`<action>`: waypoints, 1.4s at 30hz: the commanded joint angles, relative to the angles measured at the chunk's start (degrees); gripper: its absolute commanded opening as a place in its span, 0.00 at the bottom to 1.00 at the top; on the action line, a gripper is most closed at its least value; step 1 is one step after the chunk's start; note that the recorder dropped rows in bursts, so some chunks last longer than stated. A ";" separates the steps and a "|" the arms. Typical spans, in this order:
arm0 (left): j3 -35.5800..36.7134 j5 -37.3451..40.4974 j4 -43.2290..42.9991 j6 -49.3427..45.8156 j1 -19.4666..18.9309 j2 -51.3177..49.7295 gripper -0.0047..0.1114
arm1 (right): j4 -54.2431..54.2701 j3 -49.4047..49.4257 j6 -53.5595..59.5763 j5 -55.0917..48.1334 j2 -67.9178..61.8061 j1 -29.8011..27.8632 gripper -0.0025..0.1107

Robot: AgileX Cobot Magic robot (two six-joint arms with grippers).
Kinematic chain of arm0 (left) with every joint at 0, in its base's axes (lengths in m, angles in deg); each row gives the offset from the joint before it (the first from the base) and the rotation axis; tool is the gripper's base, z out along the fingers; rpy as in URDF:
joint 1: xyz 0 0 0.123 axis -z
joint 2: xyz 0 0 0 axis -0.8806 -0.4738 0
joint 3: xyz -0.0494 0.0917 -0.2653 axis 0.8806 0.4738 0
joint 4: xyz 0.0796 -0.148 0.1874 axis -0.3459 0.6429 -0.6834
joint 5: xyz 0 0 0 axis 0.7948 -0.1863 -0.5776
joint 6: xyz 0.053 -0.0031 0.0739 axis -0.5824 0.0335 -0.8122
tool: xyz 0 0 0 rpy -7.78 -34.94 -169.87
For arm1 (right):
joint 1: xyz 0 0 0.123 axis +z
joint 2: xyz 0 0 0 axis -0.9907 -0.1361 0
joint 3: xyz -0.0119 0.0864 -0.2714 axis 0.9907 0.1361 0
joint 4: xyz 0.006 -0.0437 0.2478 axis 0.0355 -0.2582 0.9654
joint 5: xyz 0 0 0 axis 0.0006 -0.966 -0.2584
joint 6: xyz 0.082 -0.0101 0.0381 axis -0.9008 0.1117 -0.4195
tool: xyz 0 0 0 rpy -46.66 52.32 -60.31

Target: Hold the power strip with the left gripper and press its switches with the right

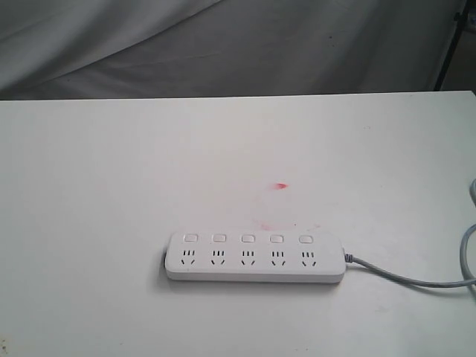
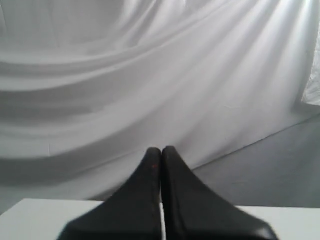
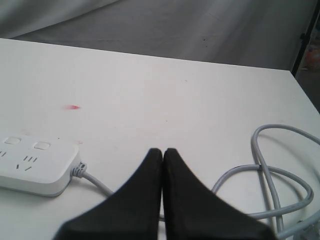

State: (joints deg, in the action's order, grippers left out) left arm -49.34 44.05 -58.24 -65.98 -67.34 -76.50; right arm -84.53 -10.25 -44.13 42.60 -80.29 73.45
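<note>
Holding nothing, I have two sets of jaws and both are pressed fully together, finger against finger with no gap between them.

My left gripper (image 2: 161, 150) is raised and roughly level. It points out past the table's edge toward the draped grey cloth (image 2: 150, 75), and only a strip of white table (image 2: 35, 215) shows beneath its fingers. Nothing of the task lies within its view.

My right gripper (image 3: 162, 151) hangs low over the table and looks across the top. The cord end of the power strip (image 3: 35, 162) lies off to one side of it, apart from my fingers. Two switches show from there, and the grey cord (image 3: 270, 175) passes behind my fingertips and loops twice on the other side.

From the exterior view I count one power strip (image 1: 256, 258), lying flat on the table (image 1: 111, 186) near its front edge. Its length runs side to side. It carries five socket sets and five square switches (image 1: 248, 238) in a row along its far side, one over each set. One cord (image 1: 416, 279) leaves its right end and runs toward the table's right edge. One small red mark (image 1: 280, 186) sits on the table just beyond the strip.
</note>
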 commanded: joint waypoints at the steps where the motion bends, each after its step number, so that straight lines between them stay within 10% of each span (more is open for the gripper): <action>1: 3.99 0.29 1.43 0.50 -0.16 0.15 0.04 | 0.14 0.17 0.43 0.08 0.32 0.23 0.02; 42: 11.10 10.26 5.24 0.53 -3.04 0.15 0.04 | 0.14 0.17 0.43 0.08 0.32 0.23 0.02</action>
State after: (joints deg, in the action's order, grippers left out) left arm -38.48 54.09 -52.63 -65.88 -70.33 -76.50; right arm -84.53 -10.25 -44.13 42.60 -80.29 73.45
